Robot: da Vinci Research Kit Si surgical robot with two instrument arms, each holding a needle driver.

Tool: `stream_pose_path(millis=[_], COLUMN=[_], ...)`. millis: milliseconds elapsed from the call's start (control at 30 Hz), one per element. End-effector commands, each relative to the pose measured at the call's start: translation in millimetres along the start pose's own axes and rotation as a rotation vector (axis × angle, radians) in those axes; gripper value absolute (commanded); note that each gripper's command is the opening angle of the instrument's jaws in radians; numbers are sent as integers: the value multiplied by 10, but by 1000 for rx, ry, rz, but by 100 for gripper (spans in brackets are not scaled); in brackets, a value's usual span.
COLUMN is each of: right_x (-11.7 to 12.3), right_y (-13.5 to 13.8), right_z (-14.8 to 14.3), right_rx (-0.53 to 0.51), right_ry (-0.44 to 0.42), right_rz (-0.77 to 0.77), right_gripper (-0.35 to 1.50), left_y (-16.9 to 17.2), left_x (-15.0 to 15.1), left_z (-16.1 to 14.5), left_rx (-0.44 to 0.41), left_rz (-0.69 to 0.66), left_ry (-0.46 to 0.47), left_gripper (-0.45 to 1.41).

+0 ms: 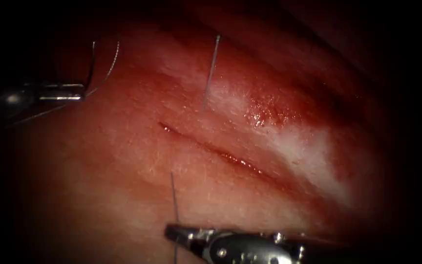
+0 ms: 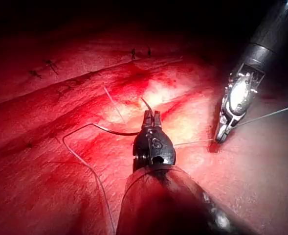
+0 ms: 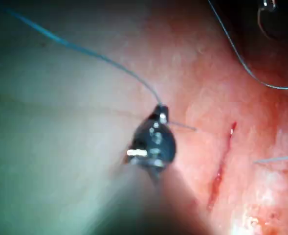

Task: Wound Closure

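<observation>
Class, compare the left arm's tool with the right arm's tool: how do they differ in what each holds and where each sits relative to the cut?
The left tool holds the curved needle, which is clear of the tissue; the right tool is shut on the thread.
The left tool sits on the left of the cut, away from it; the right tool sits below the cut, nearer it.
Both have their jaws shut.
</observation>
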Motion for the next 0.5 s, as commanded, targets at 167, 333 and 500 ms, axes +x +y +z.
stream_pose_path(millis=[167,333,500], right_x=[19,21,-1], right_y=[-28,-18,18], right_z=[2,12,-2], right_rx=[28,29,-5], right_ry=[13,58,43], right_rz=[-9,25,86], right_gripper=[-35,83,111], left_y=[1,2,2], left_x=[-5,-6,-6], left_z=[8,9,8], left_rx=[0,-2,-4], left_rz=[-1,0,0], left_ry=[0,0,-2], left_gripper=[-45,-45,-45])
